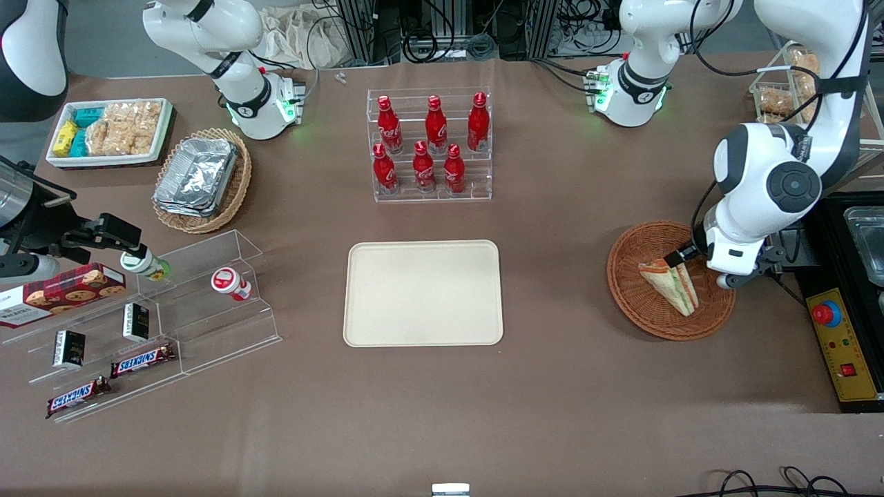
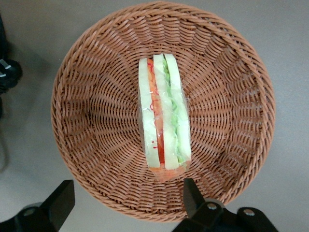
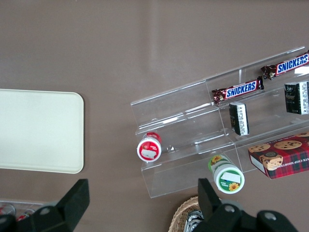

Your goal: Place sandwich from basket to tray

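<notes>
The sandwich (image 1: 671,284) (image 2: 164,119), a wrapped wedge with pale bread and orange and green filling stripes, lies in the round reddish-brown wicker basket (image 1: 630,284) (image 2: 91,116) toward the working arm's end of the table. My gripper (image 1: 697,266) (image 2: 126,198) hangs open just above the basket, over its rim on the side away from the front camera, with both black fingers (image 2: 192,193) spread wide and nothing between them. The cream rectangular tray (image 1: 423,293) lies bare at the middle of the table.
A clear rack of red bottles (image 1: 429,146) stands farther from the front camera than the tray. A control box with a red button (image 1: 844,344) sits beside the basket at the table's end. A tan oval basket with foil trays (image 1: 200,178) and clear snack shelves (image 1: 152,324) lie toward the parked arm's end.
</notes>
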Motion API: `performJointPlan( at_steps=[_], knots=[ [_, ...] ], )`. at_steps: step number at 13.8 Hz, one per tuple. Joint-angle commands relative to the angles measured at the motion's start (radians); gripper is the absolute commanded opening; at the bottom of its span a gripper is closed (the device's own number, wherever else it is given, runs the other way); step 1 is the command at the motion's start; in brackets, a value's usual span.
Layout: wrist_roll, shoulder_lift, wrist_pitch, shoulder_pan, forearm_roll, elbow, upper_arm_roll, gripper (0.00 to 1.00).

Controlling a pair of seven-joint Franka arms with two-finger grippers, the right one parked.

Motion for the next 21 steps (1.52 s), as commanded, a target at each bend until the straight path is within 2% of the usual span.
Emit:
performJointPlan(
  at_steps=[1, 8, 13, 17, 21],
  knots=[
    [-0.033, 0.023, 0.057, 0.003, 0.028, -0.028, 0.001, 1.00],
    [-0.038, 0.103, 0.141, 0.002, 0.029, -0.028, 0.036, 1.00],
    [-0.061, 0.101, 0.133, 0.002, 0.029, -0.027, 0.038, 1.00],
    [-0.030, 0.060, -0.177, -0.006, 0.031, 0.132, 0.019, 1.00],
    [0.254, -0.053, -0.361, -0.001, 0.011, 0.209, 0.007, 1.00]
  ],
)
